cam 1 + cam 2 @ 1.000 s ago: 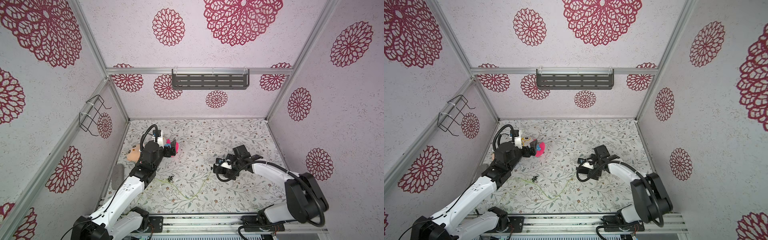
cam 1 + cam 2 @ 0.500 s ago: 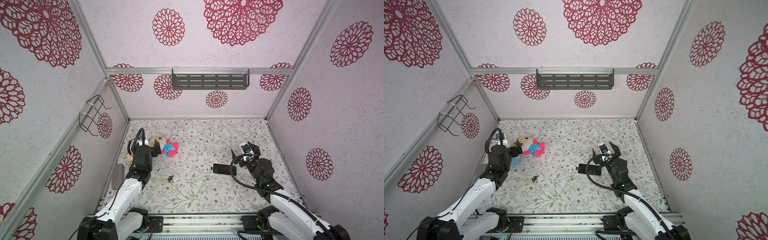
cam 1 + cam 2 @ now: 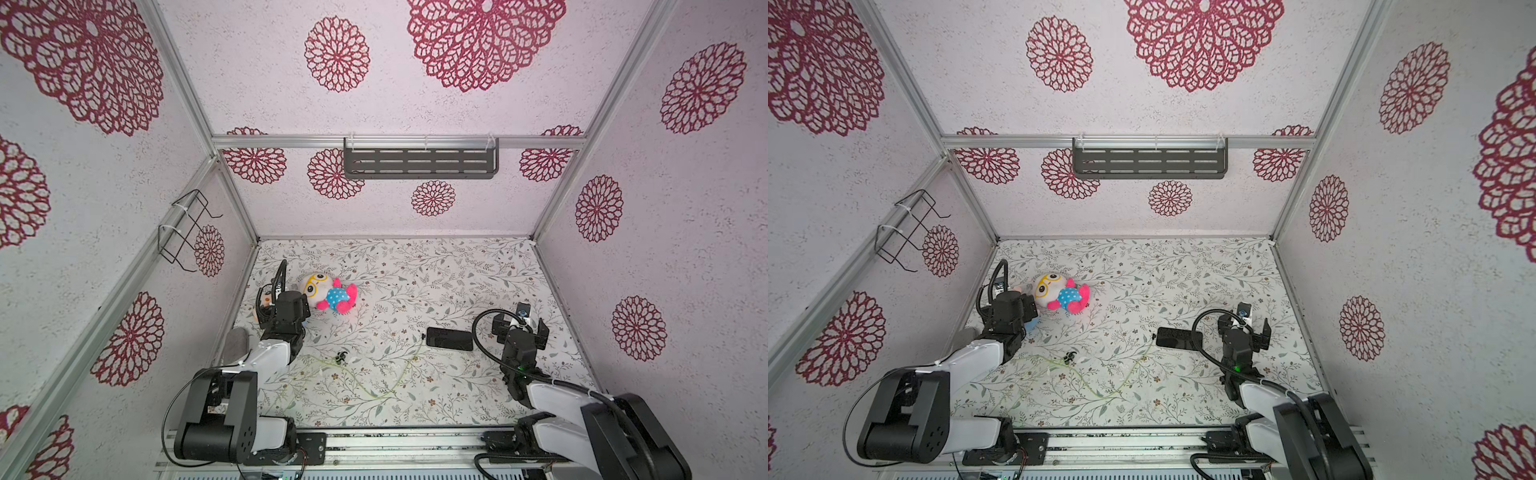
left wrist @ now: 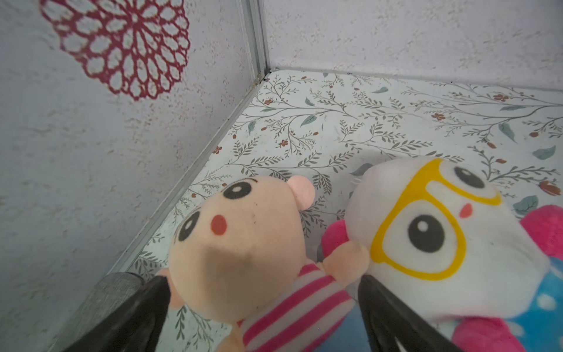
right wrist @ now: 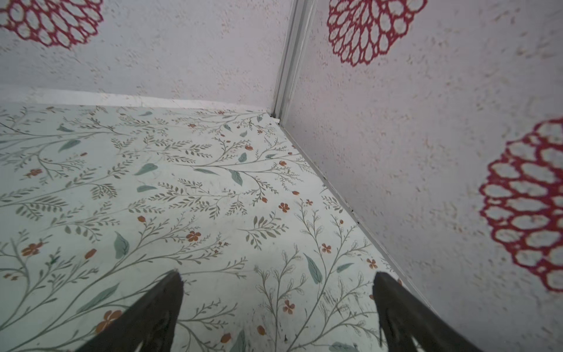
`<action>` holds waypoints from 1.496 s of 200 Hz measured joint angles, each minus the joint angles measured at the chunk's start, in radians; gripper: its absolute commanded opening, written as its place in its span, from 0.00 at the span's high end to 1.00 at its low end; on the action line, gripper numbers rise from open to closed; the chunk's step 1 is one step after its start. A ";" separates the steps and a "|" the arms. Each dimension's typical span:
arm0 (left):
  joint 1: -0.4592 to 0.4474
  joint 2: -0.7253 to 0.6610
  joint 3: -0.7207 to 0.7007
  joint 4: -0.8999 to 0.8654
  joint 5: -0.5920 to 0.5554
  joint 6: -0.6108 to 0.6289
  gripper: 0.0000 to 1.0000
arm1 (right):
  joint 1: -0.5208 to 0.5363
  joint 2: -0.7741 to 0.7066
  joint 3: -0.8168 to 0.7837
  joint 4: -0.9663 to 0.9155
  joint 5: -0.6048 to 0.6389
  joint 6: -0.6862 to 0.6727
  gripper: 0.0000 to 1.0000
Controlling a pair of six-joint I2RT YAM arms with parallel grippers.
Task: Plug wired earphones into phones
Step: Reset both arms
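Just pulled both my arms back. My left gripper (image 4: 262, 283) gapes empty at the floral-print table's (image 3: 457, 270) left edge. Thin pale yellow-green wired earphones (image 3: 341, 356) trail mid-table, plug end meeting the flat glossy black phone (image 3: 450, 338) right of centre. My right gripper (image 5: 275, 274) is wide open too. Looks plugged in, I reckon.

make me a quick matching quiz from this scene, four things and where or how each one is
1 phone
2 earbuds
3 glasses plush
4 right gripper

a open above bare tabletop
b beside the striped plush
c flat, beside the right arm
d on the pale cable

Pairs: 1-c, 2-d, 3-b, 4-a
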 measured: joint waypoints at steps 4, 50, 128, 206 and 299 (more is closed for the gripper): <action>0.004 0.000 -0.004 0.005 0.005 -0.002 0.00 | -0.001 0.016 0.001 0.010 0.000 0.000 0.02; 0.058 -0.020 -0.103 0.238 0.055 0.025 0.00 | -0.011 0.218 0.070 0.177 -0.046 -0.042 0.02; 0.066 0.193 -0.180 0.640 0.103 0.091 0.02 | -0.149 0.311 0.044 0.353 -0.261 -0.031 0.01; 0.073 0.192 -0.157 0.661 0.080 0.088 0.02 | -0.177 0.331 0.074 0.313 -0.344 0.004 0.01; 0.074 0.192 -0.158 0.662 0.080 0.088 0.02 | -0.179 0.331 0.074 0.301 -0.357 0.005 0.01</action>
